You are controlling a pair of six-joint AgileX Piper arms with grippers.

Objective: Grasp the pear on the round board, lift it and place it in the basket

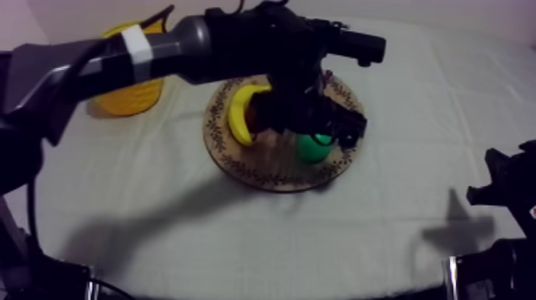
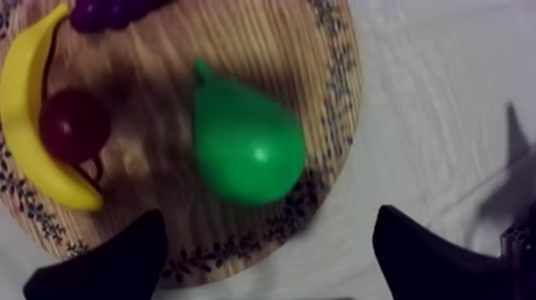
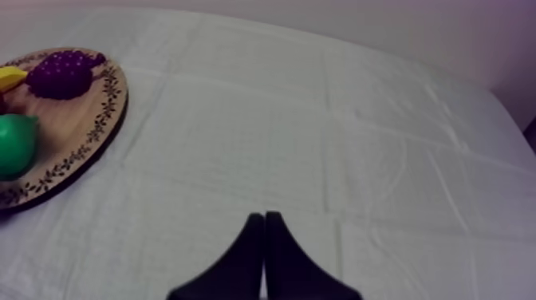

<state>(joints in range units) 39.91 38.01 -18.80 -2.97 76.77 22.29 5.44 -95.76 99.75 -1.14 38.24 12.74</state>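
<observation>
Pear [image 2: 249, 148]: bright green, smooth, lies on its side on board [image 2: 263, 40] nr the rim, fat end twd rim, short stem twd grapes [image 2: 112, 11]. L gripper [image 2: 271, 259] above it, fingers spread wide, holding nothing. R gripper [image 3: 264, 255] over cloth [image 3: 319, 144], fingers pressed together.

Left fingers [image 2: 423, 257] apart, right fingers [image 3: 252, 265] together

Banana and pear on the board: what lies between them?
The small red fruit, beside the banana; then bare board up to the pear, in the left wrist view.
</observation>
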